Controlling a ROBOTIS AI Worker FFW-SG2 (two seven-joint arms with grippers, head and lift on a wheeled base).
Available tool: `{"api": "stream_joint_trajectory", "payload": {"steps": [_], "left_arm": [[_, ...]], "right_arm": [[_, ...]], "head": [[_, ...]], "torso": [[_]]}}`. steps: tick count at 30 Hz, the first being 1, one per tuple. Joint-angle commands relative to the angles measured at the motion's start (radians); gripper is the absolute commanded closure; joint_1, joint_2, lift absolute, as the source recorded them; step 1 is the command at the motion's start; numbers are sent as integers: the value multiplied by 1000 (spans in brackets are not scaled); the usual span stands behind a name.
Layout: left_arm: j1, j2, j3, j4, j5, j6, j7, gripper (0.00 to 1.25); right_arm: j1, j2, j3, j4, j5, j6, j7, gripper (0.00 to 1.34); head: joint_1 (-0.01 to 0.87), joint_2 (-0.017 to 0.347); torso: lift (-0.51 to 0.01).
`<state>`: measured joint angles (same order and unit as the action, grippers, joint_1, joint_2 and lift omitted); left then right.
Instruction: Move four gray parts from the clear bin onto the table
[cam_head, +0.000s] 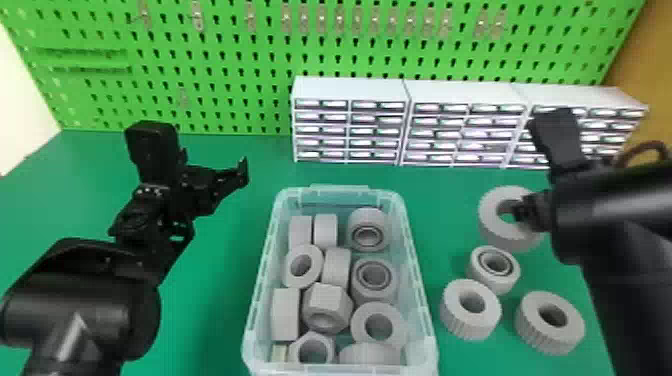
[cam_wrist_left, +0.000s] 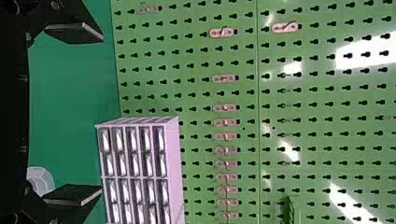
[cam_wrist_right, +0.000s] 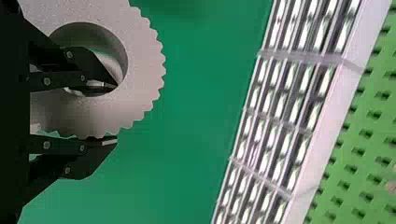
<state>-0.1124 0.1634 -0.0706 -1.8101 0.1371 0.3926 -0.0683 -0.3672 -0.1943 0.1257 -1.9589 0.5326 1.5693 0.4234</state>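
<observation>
The right tool (cam_head: 521, 214) pinches a large gray gear (cam_head: 490, 225) by its toothed wall; the left tool (cam_head: 215, 167) is spread wide

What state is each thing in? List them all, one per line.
Left tool: open, empty
Right tool: closed on the toothed ring's wall
Toothed ring: gripped; table contact unclear
Bearing-like part: on the table, hole up
Two ribbed rings: on the table, holes up
Clear bin: uncovered, holding gray parts
Drawer cabinets: drawers shut
</observation>
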Motion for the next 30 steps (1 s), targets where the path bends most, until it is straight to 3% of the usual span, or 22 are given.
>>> {"api": "stream_joint_trajectory", "payload": {"steps": [1, 10, 21, 30], "left_arm": [[0, -2, 2, 0, 2, 0, -2, 142], [-3, -12, 5, 0, -2, 0, -7, 144], [2, -30, 22, 0, -13, 0, -31, 144], [-1, -30, 14, 3, -16, 0, -33, 144]], "right_arm": [[48, 12, -98, 11, 12, 3, 0, 1177], [109, 38, -250, 98, -19, -89, 0, 1177], [113, 32, -293, 193, 10, -198, 0, 1177], [65, 32, -333, 318, 7, -314, 0, 1177]], "head": [[686, 26], [686, 26], [686, 26], [686, 26]], "torso": [[-50], [-50], [-50], [-50]]}}
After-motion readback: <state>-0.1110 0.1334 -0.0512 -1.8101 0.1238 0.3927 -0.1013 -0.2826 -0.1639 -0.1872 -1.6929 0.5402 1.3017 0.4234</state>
